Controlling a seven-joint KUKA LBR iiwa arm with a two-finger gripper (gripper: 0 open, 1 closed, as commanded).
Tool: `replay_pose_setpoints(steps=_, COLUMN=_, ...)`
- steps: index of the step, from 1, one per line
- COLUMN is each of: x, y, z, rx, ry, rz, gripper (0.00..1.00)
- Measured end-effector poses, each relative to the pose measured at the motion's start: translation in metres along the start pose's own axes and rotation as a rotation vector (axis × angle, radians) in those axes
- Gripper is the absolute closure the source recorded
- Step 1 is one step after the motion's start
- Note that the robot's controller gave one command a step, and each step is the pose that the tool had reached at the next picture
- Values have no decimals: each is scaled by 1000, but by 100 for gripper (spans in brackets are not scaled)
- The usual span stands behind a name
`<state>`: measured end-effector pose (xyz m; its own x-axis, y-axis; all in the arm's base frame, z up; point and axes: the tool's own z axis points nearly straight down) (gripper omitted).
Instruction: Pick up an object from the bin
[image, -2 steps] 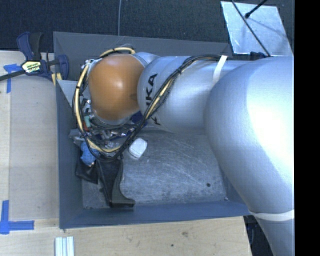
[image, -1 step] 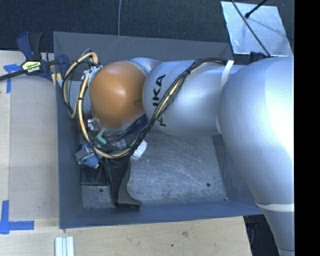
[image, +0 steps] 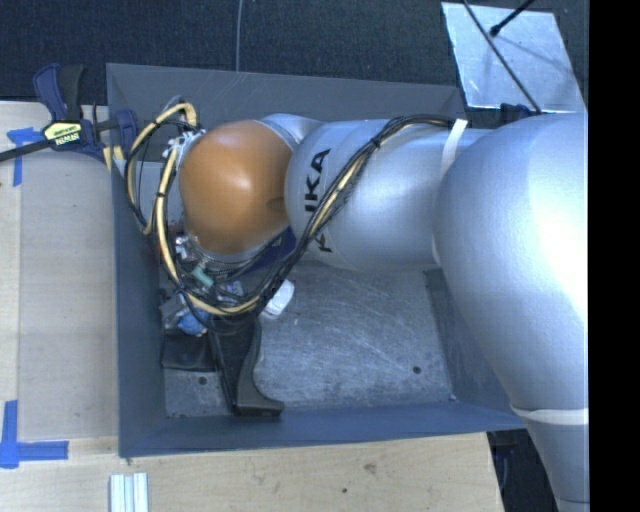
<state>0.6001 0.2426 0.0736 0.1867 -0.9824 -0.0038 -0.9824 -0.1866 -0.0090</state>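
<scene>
In the camera view we see the arm (image: 400, 190) bent low into the bin (image: 300, 432), its orange wrist cover (image: 232, 195) at upper left and the claw (image: 222, 345) down near the lower-left corner. We cannot tell whether the claw is wide, narrow or holding anything. A black flat thing (image: 188, 352) lies against it and a small white thing (image: 280, 297) just beside. We judge the reach made, the grasp and lift still to come.

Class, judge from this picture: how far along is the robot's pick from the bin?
Done: the hand is low in the lower-left corner of the grey metal bin. Under way: no object visibly gripped; a grasp can't be confirmed. Left: grip and lift something out.
</scene>
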Motion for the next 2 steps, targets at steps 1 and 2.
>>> replay_pose_setpoints(steps=1, x=9, y=-6, z=-85, rx=2, ry=1, rz=-33, gripper=100)
replay_pose_setpoints(steps=2, x=57, y=1, z=-33, rx=7, ry=1, rz=-306, gripper=100)
